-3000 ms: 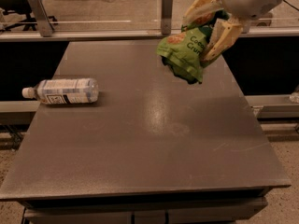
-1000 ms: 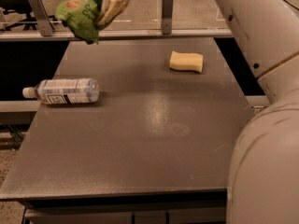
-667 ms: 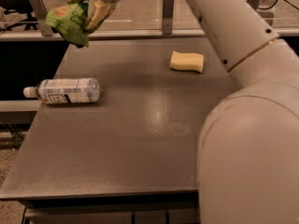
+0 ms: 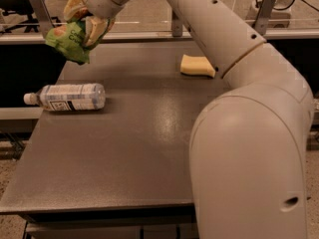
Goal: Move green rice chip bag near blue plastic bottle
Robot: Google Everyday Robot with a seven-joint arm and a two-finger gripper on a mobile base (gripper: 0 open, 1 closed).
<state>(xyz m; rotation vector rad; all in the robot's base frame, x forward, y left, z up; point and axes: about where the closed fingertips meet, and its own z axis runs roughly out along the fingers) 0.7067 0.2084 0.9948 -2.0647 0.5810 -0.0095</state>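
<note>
While the bulky white robot arm [image 4: 249,133] reaches over the dark grey surface [image 4: 124,153], a clear plastic bottle with pale blue label [image 4: 70,97] lies sideways near one edge. Higher up, near it, the gripper [image 4: 84,20] has its fingers clamped on the crinkly green chip bag [image 4: 67,40], holding it aloft (likely for lowering alongside). A yellow sponge block [image 4: 197,65] sits well apart.

Jaws (clasping bag [image 4: 70,40]) up behind bottle [image 4: 70,97].

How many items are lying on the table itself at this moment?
2. The blue plastic bottle lies at the left edge; the yellow sponge sits far right. The claw holds the green rice chip bag above the far-left corner. The arm may hide others.
</note>
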